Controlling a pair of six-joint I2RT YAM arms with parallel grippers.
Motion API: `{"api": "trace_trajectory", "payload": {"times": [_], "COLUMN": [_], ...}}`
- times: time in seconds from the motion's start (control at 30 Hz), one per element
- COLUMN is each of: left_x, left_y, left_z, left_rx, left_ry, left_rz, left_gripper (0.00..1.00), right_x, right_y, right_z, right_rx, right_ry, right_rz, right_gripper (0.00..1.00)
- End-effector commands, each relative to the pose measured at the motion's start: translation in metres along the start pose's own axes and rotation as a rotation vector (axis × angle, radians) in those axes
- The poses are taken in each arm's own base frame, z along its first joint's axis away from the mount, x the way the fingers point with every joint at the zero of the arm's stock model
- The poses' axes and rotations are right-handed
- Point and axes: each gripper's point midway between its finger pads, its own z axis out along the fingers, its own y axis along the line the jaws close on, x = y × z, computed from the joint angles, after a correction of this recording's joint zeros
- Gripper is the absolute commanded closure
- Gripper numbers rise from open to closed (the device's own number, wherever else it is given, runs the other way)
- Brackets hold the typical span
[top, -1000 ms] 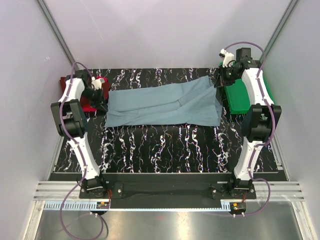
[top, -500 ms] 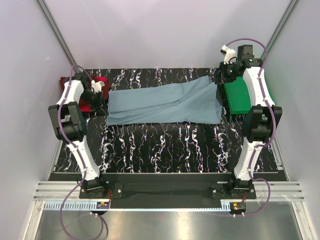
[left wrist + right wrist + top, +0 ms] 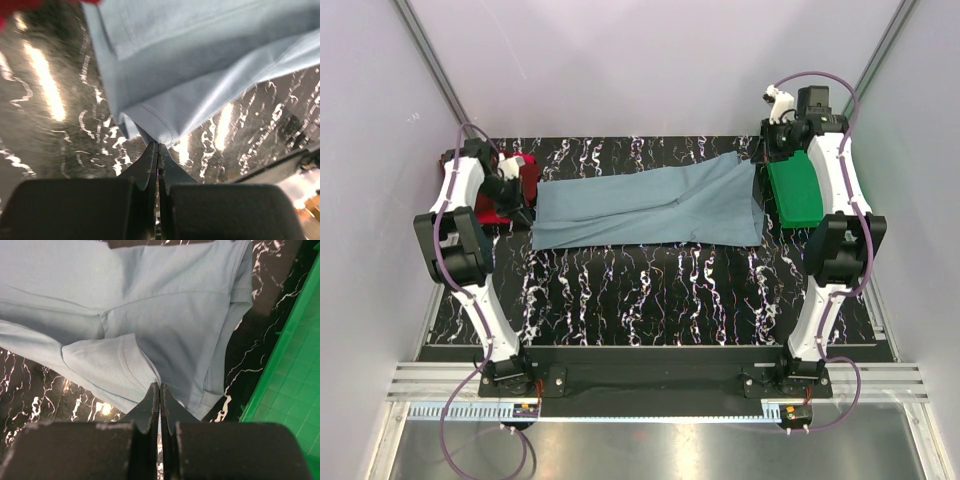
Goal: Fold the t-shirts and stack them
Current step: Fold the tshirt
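Note:
The grey-blue t-shirt point(image 3: 650, 206) lies stretched across the back of the black marbled table, folded lengthwise. My left gripper point(image 3: 523, 213) is shut on its left near corner, seen in the left wrist view point(image 3: 158, 144) pinching the hemmed edge point(image 3: 150, 120). My right gripper point(image 3: 760, 160) is shut on the shirt's right far corner, which is lifted; in the right wrist view point(image 3: 159, 385) it pinches a fold by the sleeve point(image 3: 110, 365). The red folded shirt point(image 3: 525, 172) and the maroon one point(image 3: 492, 210) lie at the far left, partly behind my left arm.
A green plastic tray point(image 3: 798, 190) stands at the right, close to my right arm; its rim shows in the right wrist view point(image 3: 295, 355). White enclosure walls close in on both sides and the back.
Both grippers have risen slightly, still holding the shirt. The right corner has risen and the cloth is pulled flatter and tauter.

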Motion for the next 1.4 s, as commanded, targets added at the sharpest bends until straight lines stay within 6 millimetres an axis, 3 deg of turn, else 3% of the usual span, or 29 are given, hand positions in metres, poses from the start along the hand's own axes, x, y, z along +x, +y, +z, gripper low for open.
{"api": "trace_trajectory", "payload": {"times": [0.0,0.2,0.43,0.53,0.7,0.97,1.13,1.23,1.27,1.3,1.37], "left_x": [-0.028,-0.043,-0.058,-0.069,-0.09,-0.101,-0.098,-0.087,-0.082,-0.081,-0.078], "left_y": [0.013,0.027,0.041,0.044,0.038,0.036,0.043,0.043,0.043,0.043,0.041], "left_z": [-0.014,0.0,0.028,0.039,0.037,0.033,0.045,0.054,0.057,0.059,0.061], "left_rx": [-0.079,-0.104,-0.108,-0.099,-0.1,-0.095,-0.11,-0.105,-0.102,-0.101,-0.092], "left_ry": [-0.092,-0.093,-0.077,-0.084,-0.139,-0.174,-0.15,-0.11,-0.097,-0.095,-0.088], "left_rz": [0.035,0.034,0.035,0.04,0.077,0.093,0.082,0.067,0.06,0.052,0.045], "left_gripper": [1.0,1.0,1.0,1.0,1.0,1.0,1.0,0.99,0.97,0.83,0.78], "right_x": [-0.031,-0.034,-0.026,-0.03,-0.045,-0.059,-0.037,-0.022,-0.017,-0.013,-0.003], "right_y": [-0.01,-0.027,-0.042,-0.048,-0.054,-0.054,-0.063,-0.064,-0.065,-0.066,-0.068], "right_z": [-0.007,0.019,0.074,0.087,0.092,0.092,0.115,0.126,0.128,0.129,0.135], "right_rx": [0.042,0.058,0.057,0.065,0.085,0.094,0.106,0.109,0.117,0.125,0.124], "right_ry": [-0.092,-0.087,-0.049,-0.052,-0.092,-0.138,-0.081,-0.035,-0.022,-0.01,0.015], "right_rz": [-0.042,-0.048,-0.062,-0.07,-0.073,-0.064,-0.049,-0.041,-0.041,-0.041,-0.038], "right_gripper": [1.0,1.0,1.0,1.0,1.0,1.0,1.0,1.0,0.99,0.98,0.98]}}
